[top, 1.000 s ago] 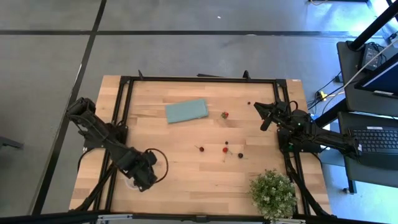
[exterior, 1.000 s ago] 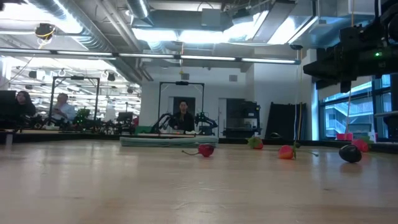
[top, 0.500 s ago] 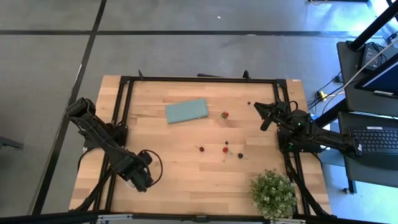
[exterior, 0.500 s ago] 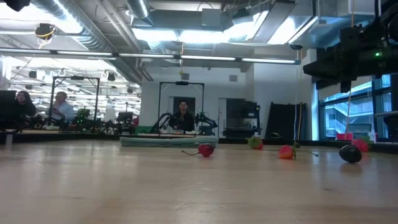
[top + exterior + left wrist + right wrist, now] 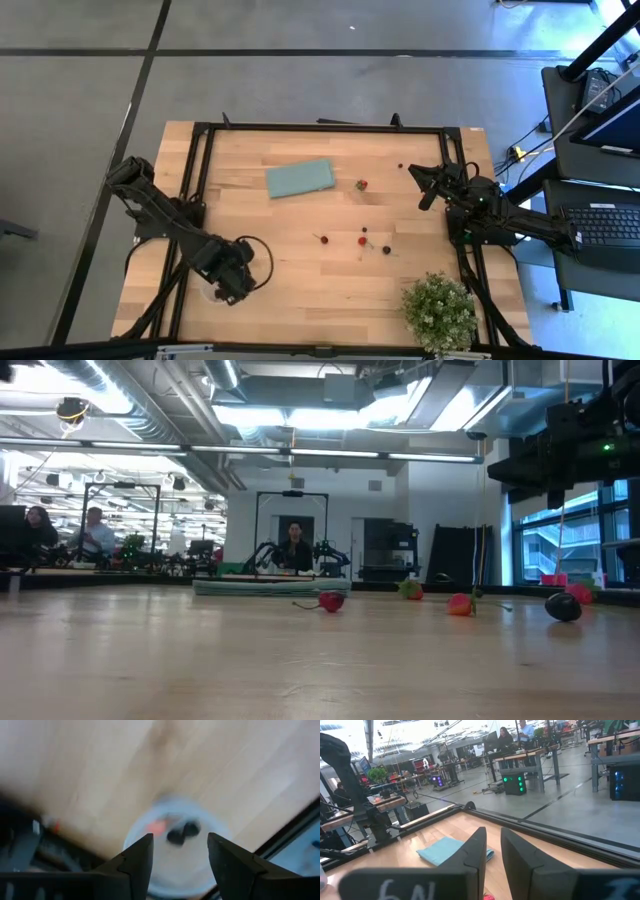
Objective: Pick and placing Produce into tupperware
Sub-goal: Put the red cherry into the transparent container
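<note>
Small round clear plastic tupperware (image 5: 175,845), lower centre of the left wrist view, holds one red and two dark berries (image 5: 176,831); left gripper (image 5: 176,857) fingers parted above it, right gripper (image 5: 492,851) fingers nearly together, empty.

Teal cloth (image 5: 300,178) flat; potted plant (image 5: 439,312) at table corner.

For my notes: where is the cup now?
High view: the cup sits near the table's front-left edge, under the left end effector.
</note>
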Tool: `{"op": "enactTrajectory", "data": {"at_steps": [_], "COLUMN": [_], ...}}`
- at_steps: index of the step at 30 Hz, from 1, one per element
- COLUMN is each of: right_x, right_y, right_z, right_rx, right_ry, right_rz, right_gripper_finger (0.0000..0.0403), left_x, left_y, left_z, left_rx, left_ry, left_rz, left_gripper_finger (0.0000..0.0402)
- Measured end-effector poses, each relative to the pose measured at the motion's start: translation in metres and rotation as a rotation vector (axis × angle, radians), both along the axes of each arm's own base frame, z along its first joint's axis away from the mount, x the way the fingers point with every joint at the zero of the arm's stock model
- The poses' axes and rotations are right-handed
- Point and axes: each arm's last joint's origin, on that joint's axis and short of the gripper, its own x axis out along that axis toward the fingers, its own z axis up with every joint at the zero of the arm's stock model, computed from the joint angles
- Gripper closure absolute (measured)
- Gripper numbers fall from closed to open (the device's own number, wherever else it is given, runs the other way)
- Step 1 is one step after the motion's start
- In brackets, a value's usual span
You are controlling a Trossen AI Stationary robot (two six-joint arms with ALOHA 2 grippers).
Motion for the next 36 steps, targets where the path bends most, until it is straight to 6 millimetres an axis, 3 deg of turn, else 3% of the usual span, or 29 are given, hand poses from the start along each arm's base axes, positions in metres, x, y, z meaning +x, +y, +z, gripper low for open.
{"op": "enactTrajectory", "data": {"at_steps": [8, 15, 21, 30, 36], "right_x": [0.000, 0.000, 0.000, 0.000, 0.000], "right_y": [0.000, 0.000, 0.000, 0.000, 0.000], "right_z": [0.000, 0.000, 0.000, 0.000, 0.000], "right_rx": [0.000, 0.005, 0.011, 0.011, 0.011], "right_ry": [0.000, -0.003, -0.007, -0.007, -0.007], "right_rz": [0.000, 0.001, 0.002, 0.002, 0.002], "right_gripper_finger": [0.0342, 0.0342, 0.0342, 0.0342, 0.0342], "left_x": [0.051, 0.087, 0.098, 0.113, 0.110], "left_y": [0.022, 0.057, 0.088, 0.120, 0.126], "left_z": [0.018, 0.016, 0.014, 0.005, -0.018], "left_rx": [0.028, 0.261, 0.437, 0.411, 0.306], "left_ry": [-0.377, -0.521, -0.510, -0.578, -0.554], "left_rz": [-0.214, -0.301, -0.189, -0.096, -0.154], "left_gripper_finger": [0.0176, 0.0109, 0.0089, 0.0087, 0.0087]}}
